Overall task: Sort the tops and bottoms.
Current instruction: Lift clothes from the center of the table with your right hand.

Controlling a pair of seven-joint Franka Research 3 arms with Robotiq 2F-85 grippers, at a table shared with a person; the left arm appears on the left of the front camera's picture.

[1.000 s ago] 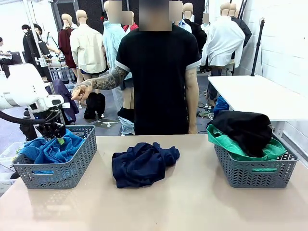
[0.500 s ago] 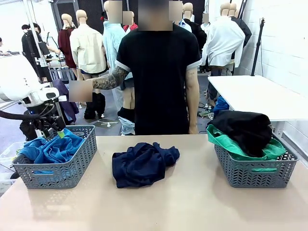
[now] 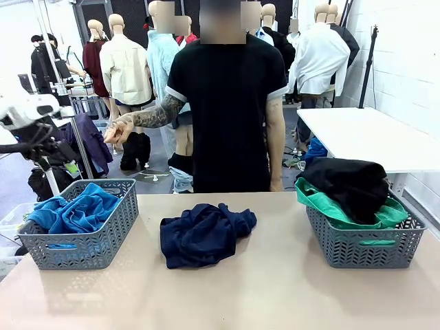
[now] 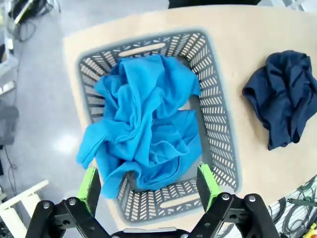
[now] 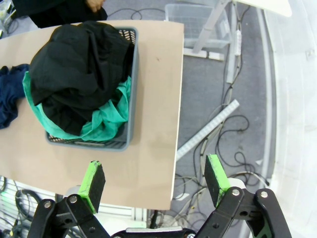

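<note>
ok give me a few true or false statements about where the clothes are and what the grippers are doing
1. The bright blue garment lies in the left basket. True.
2. The navy garment is in the right basket. False: it lies on the table between the two baskets.
3. The black garment sits on top of the emerald green garment. True.
4. The left gripper is shut on the bright blue garment. False: its jaws are open and empty, above the basket.
5. The right gripper is open and holds nothing. True.
6. The person's hand rests on the navy garment. False: it is raised, away from the table.
</note>
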